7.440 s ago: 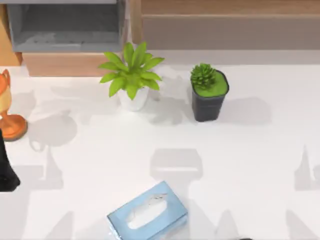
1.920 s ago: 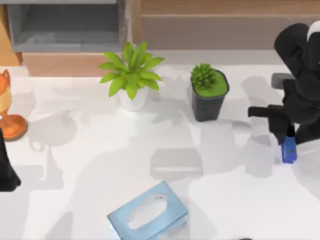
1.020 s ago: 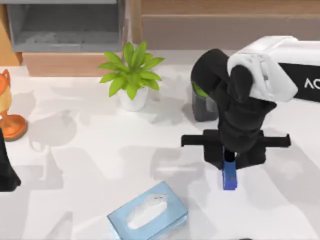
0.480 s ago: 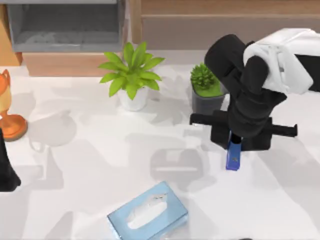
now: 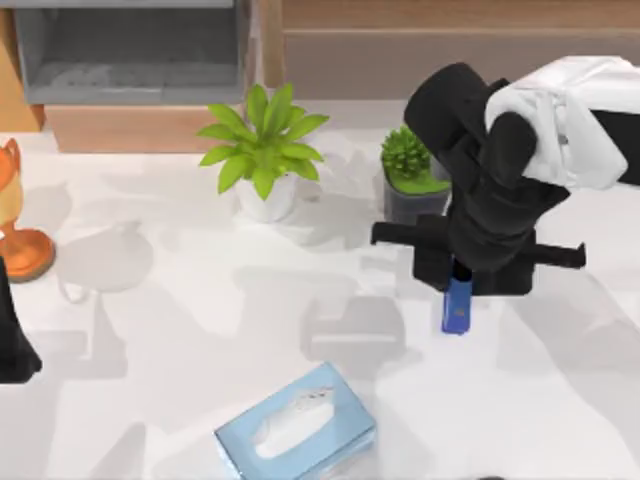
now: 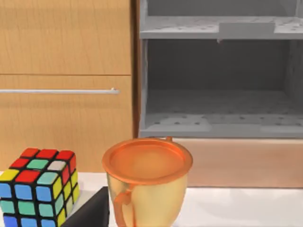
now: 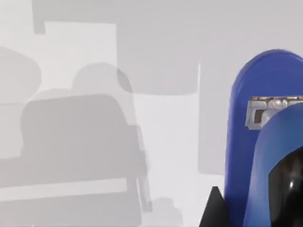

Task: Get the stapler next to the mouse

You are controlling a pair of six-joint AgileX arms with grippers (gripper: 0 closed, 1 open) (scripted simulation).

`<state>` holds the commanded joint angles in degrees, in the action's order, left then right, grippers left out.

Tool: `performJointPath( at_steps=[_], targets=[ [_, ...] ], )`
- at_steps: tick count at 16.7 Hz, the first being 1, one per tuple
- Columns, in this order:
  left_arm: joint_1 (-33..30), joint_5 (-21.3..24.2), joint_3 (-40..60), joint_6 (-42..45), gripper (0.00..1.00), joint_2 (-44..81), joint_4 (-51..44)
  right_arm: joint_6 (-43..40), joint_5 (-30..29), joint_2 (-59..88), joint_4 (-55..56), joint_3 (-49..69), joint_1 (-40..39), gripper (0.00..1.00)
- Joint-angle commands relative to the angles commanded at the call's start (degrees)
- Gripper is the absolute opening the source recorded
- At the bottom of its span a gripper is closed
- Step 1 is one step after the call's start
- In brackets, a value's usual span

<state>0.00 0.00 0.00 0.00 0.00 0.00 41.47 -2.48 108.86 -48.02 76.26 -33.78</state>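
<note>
The bright-blue stapler (image 5: 457,312) hangs just above the white table (image 5: 150,330), right of centre and in front of the dark plant pot. My right gripper (image 5: 458,290) points down and is shut on its upper end. In the right wrist view the stapler (image 7: 251,142) is close up, with its metal staple slot showing and a black finger (image 7: 286,189) pressed against it. The mouse is only just in view at the front edge, right of centre. My left arm (image 5: 12,345) stays parked at the table's left edge.
A pale-blue tissue box (image 5: 295,428) lies at the front centre. A leafy plant in a white pot (image 5: 265,150) and a succulent in a dark pot (image 5: 410,185) stand at the back. An orange trophy cup (image 6: 147,184) and a colour cube (image 6: 38,187) stand by the grey shelf (image 6: 218,85) at the far left.
My right arm came in from the right carrying the stapler and swung to mid-table. In the last second it drew back toward the dark pot and shifted slightly left.
</note>
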Motion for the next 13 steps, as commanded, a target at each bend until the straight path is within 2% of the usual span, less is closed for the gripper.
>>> performJointPath(
  at_steps=[13],
  targets=[
    [0.0,0.0,0.0,0.0,1.00,0.0,0.0,-3.0,2.6,4.3,-1.9,-2.8,-3.2,0.00]
  ],
)
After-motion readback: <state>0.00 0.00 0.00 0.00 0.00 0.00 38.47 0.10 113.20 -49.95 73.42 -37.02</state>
